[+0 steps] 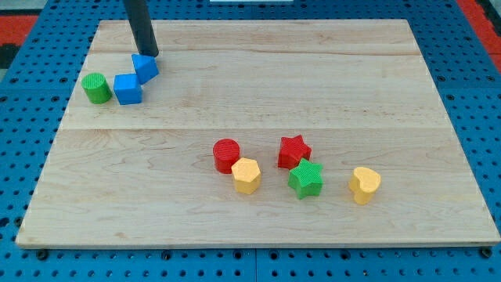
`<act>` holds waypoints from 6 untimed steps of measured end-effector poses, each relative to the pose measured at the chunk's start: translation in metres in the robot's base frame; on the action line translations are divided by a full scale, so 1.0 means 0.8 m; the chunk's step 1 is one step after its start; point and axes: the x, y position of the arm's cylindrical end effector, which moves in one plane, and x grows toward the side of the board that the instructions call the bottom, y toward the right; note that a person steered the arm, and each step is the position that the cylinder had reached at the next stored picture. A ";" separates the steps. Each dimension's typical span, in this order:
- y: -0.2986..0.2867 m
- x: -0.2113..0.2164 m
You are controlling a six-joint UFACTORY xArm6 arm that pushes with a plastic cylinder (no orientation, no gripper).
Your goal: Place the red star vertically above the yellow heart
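The red star (pixel 293 150) lies right of the board's middle, touching the green star (pixel 305 178) just below it. The yellow heart (pixel 364 185) lies to the right of both, lower than the red star and apart from it. My tip (pixel 149 55) is at the view's top left, far from the red star, touching the upper edge of a blue triangular block (pixel 145 67).
A blue cube (pixel 127 88) and a green cylinder (pixel 96 88) lie at the left beside the blue triangular block. A red cylinder (pixel 227 155) and a yellow hexagon (pixel 246 175) lie left of the red star. The wooden board (pixel 258 86) sits on blue pegboard.
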 end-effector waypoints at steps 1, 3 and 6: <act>0.000 0.000; 0.033 -0.001; 0.112 0.036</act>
